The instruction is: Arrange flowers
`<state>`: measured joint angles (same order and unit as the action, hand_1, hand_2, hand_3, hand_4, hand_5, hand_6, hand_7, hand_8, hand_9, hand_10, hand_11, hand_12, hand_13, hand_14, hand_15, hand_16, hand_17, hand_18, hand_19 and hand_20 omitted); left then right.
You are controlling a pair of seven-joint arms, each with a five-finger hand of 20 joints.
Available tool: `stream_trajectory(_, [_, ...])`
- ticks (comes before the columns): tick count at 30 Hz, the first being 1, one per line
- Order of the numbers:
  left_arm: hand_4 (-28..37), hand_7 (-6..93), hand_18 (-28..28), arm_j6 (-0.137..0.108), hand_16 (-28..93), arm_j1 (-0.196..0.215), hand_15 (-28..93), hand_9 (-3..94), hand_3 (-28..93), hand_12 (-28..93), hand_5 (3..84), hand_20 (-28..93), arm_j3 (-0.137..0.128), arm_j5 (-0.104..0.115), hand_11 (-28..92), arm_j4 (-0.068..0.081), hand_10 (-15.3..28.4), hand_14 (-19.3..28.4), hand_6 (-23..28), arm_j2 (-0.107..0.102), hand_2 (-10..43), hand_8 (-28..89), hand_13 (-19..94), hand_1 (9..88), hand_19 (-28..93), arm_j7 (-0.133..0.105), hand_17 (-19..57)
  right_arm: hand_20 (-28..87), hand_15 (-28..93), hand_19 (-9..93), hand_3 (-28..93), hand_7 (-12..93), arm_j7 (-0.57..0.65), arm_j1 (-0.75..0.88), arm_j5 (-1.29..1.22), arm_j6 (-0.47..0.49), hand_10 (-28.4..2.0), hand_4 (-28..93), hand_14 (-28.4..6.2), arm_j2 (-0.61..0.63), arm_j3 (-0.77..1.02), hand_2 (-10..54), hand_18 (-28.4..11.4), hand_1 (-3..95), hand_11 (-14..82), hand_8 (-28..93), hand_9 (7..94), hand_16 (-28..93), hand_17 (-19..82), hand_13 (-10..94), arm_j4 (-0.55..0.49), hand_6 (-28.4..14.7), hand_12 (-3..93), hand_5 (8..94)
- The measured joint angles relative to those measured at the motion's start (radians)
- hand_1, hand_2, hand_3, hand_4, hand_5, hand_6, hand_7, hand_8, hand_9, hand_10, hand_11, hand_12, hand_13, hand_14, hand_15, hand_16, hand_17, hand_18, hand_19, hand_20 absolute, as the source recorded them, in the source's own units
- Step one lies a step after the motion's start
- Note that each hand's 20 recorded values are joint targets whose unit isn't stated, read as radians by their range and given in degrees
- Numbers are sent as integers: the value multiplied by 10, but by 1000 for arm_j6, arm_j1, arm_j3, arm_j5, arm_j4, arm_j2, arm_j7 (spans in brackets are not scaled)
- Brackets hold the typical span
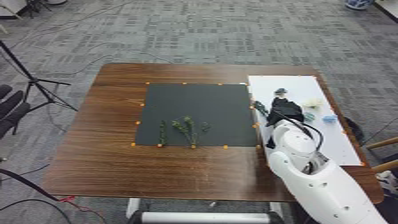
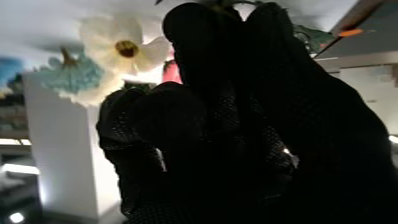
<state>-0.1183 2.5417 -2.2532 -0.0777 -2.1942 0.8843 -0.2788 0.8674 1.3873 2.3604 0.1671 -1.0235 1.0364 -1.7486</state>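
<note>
head view, right robot hand [image 1: 284, 109] at white sheet [image 1: 330, 145], extended forward, cannot tell how open or whether holding

"What's under everything?"

"A brown wooden table [image 1: 102, 115], standing on grey patterned carpet [image 1: 204, 35]."

"And to the left of it?"

"A black tripod [image 1: 34, 80] with its legs spread on the floor. Nearer the bottom corner, a black cable [image 1: 27, 181] curves in, with some red wire [image 1: 67, 198] by the table's edge."

"The far right?"

"A blue-and-white pot [image 1: 358, 4] on the carpet, and lower down, part of some wooden furniture [image 1: 386, 143]."

"Anything in the right wrist view?"

"A pale pillar [image 2: 62, 145] and bright lights [image 2: 19, 169]."
</note>
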Motion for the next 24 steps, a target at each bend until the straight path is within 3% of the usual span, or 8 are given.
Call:
stream_trajectory(5, [-283, 61, 125, 0, -7, 0, 217, 321, 685, 138, 383, 108, 0, 0, 99, 0, 141, 146, 90, 0, 138, -56, 236, 249, 212, 5, -26, 340, 600, 926, 666, 185, 16, 26, -133, -74, -102, -274, -42, -6, 40, -95, -284, 608, 186, 210, 926, 362, 462, 882, -31, -30, 390, 857])
stream_trajectory(12, [-283, 61, 125, 0, -7, -2, 216, 321, 684, 138, 383, 108, 0, 1, 99, 2, 142, 147, 91, -4, 139, -57, 235, 249, 213, 8, -26, 334, 586, 931, 700, 194, 20, 97, -485, -273, -101, -255, -37, -23, 115, -95, -283, 584, 190, 230, 926, 376, 465, 891, -115, -34, 397, 850])
stream_trajectory(24, [-283, 60, 125, 0, -7, -3, 216, 321, 685, 138, 383, 108, 7, 4, 97, 2, 141, 147, 90, -7, 140, -56, 235, 249, 213, 3, -26, 335, 589, 932, 707, 213, -66, 111, -607, -283, -100, -242, -37, -63, 107, -95, -279, 576, 206, 228, 922, 379, 465, 889, -209, -36, 394, 839])
